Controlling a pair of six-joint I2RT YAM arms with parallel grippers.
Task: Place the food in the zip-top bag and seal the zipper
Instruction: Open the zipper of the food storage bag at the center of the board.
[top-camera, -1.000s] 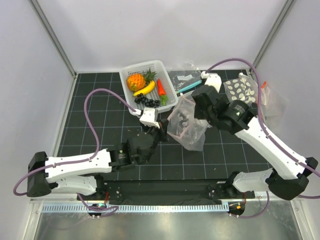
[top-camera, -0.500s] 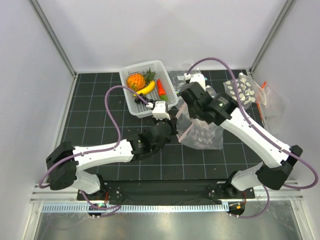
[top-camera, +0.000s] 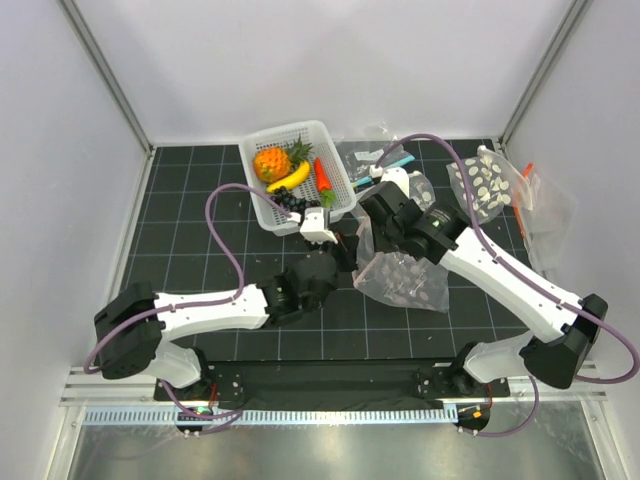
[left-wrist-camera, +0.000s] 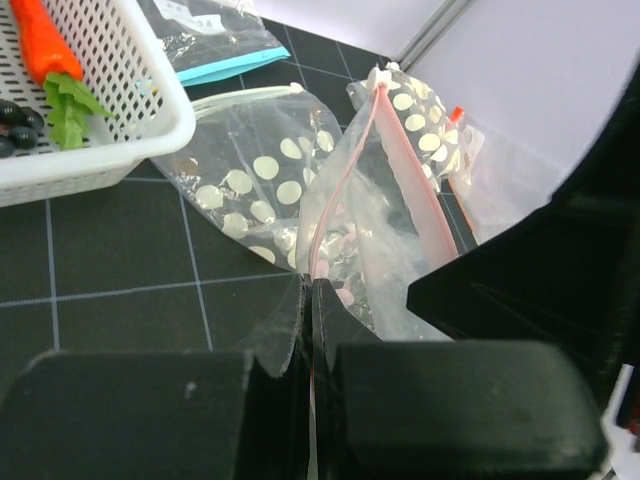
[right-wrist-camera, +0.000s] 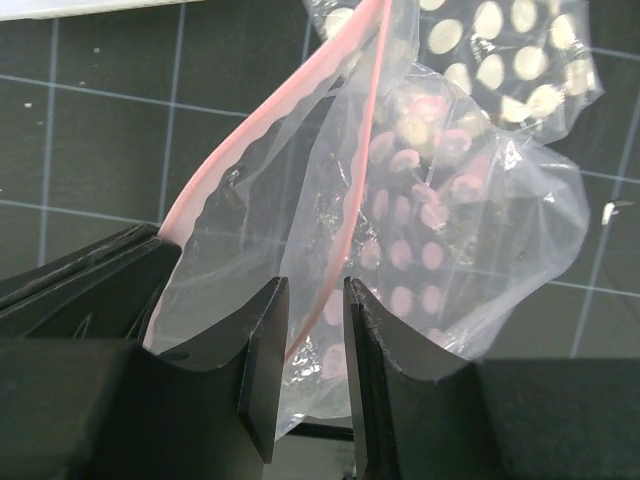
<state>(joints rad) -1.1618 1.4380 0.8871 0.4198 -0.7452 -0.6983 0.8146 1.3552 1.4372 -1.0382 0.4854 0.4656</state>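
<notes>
Only the left end effector pinches the zip-top bag (top-camera: 402, 277) (mouth edge).

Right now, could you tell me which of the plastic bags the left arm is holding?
The pink-strip bag at mid-table, its mouth pinched by the left jaws only. The teal-strip bag behind the basket and the orange-strip bag at far right lie untouched.

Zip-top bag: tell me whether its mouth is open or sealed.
Open. In both wrist views the zip-top bag's two pink zipper strips run apart with a gap between them, only the left gripper pinching one side. No food is inside.
</notes>
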